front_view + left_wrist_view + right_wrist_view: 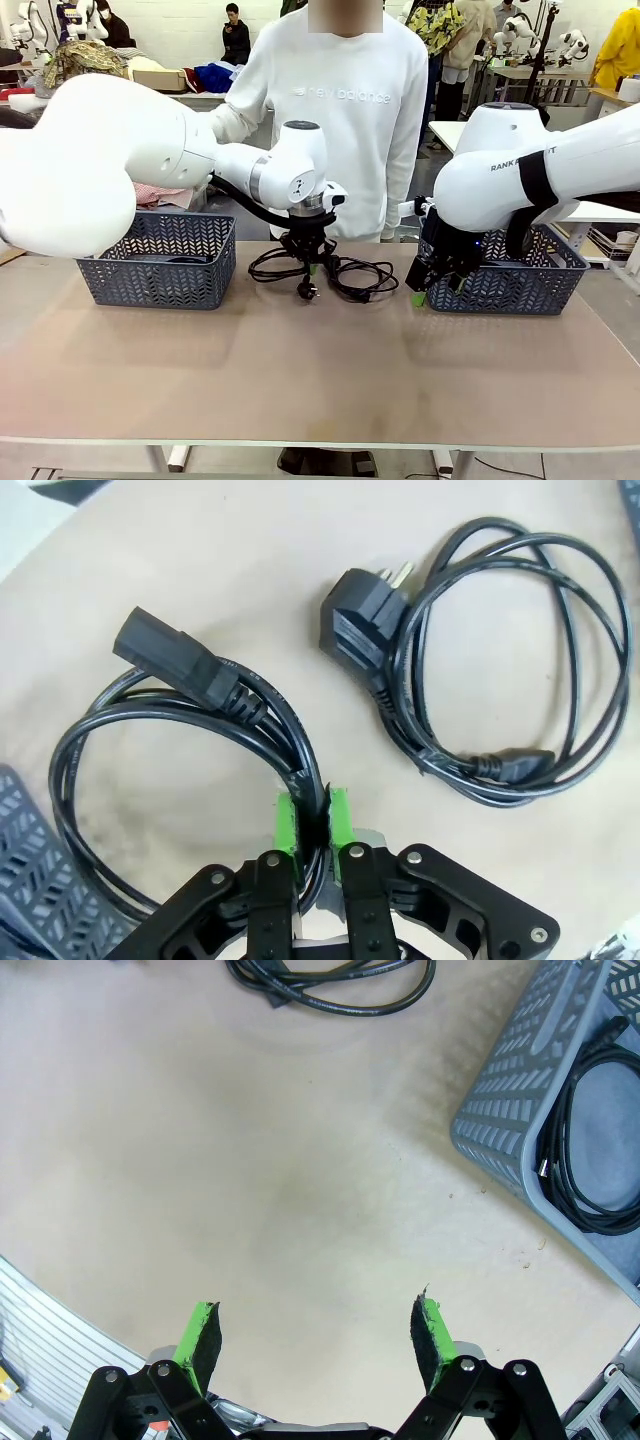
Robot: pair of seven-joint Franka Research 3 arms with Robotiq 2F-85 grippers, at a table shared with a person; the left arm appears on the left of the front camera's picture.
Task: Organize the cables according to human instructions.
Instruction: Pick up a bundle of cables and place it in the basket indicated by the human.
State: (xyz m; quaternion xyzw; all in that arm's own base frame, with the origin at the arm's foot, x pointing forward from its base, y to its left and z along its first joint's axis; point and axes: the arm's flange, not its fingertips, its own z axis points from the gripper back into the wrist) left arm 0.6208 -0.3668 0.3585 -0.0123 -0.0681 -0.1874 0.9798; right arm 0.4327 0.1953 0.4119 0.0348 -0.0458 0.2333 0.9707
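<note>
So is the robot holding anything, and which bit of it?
Yes. Its left hand is shut on one coiled cable, pinching the bunched strands of its loop. Its right hand is open and holds nothing.

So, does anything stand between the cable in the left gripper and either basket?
Toward the left basket, nothing visible. Toward the right basket, the other cable lies in between, and the open right gripper hangs at that basket's near corner.

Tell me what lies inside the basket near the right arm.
A coiled black cable lies inside the basket. The picture edge and the basket's wall hide the rest, so more cables cannot be excluded.
</note>
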